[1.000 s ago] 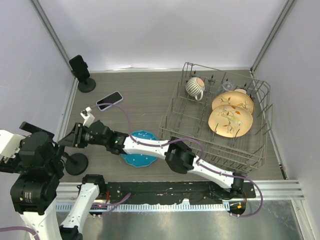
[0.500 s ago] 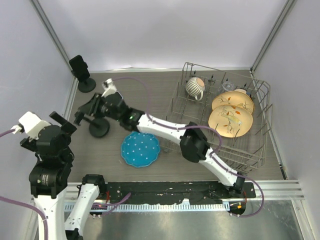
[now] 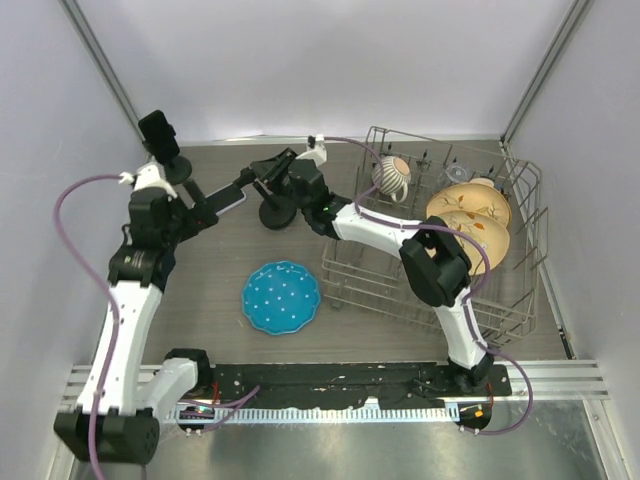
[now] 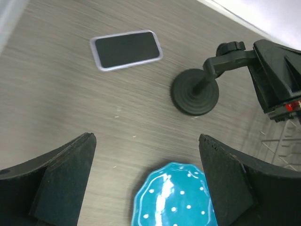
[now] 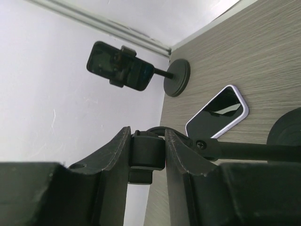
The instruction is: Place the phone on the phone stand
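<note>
Nearest to me in the overhead view is the blue plate [image 3: 281,298], flat on the table [image 3: 210,325] at lower centre. Nothing is touching it.

Just beyond it, left of centre, my left gripper [image 4: 146,141] hangs over the wood with its jaws spread wide and nothing between them. In its wrist view the two fingers [image 4: 61,174] frame the bottom corners and the plate's scalloped edge shows at the lower middle.

The phone [image 4: 126,49] lies flat on the table, screen up and dark. It sits in the upper left of the left wrist view, clear of both grippers and well apart from the plate.

To its right stands the phone stand [image 4: 194,92]. Its round black base is near the phone but not touching it. I cannot tell whether the base rests on the table or sits just off it. My right gripper [image 5: 147,141] is clamped narrow on the stand's upper clip, with a finger pressed against each side, and the stem slants from there to the base.

In the upper left corner a second stand [image 5: 176,77] is upright by the wall, with a dark handset [image 5: 120,66] gripped in its clip.

At the right of the overhead view the wire dish rack [image 3: 375,285] holds a striped mug [image 3: 390,176] and two patterned plates [image 3: 465,205] standing on edge.
</note>
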`<action>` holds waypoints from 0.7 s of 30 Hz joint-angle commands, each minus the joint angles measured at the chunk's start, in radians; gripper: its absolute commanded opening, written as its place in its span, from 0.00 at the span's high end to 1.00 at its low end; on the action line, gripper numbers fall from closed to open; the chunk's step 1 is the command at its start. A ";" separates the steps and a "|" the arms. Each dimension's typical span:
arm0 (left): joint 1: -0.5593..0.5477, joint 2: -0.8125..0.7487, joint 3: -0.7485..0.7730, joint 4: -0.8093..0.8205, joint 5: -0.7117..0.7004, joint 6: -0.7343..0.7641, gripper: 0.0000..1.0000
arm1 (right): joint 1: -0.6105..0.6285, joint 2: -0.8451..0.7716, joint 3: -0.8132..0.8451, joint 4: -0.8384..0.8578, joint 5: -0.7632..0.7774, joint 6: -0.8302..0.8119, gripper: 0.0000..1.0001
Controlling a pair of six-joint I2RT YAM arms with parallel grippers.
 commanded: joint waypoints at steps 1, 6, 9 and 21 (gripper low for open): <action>0.004 0.148 -0.006 0.246 0.291 -0.018 0.12 | -0.005 -0.110 -0.106 0.220 0.090 0.091 0.99; 0.004 0.366 -0.013 0.421 0.443 0.057 0.18 | -0.026 -0.135 -0.214 0.298 0.078 0.215 0.99; -0.005 0.478 0.069 0.450 0.507 0.106 0.21 | -0.039 -0.135 -0.244 0.328 0.055 0.278 0.99; -0.099 0.406 0.049 0.352 0.320 0.039 0.13 | -0.043 -0.113 -0.192 0.223 0.029 0.224 0.91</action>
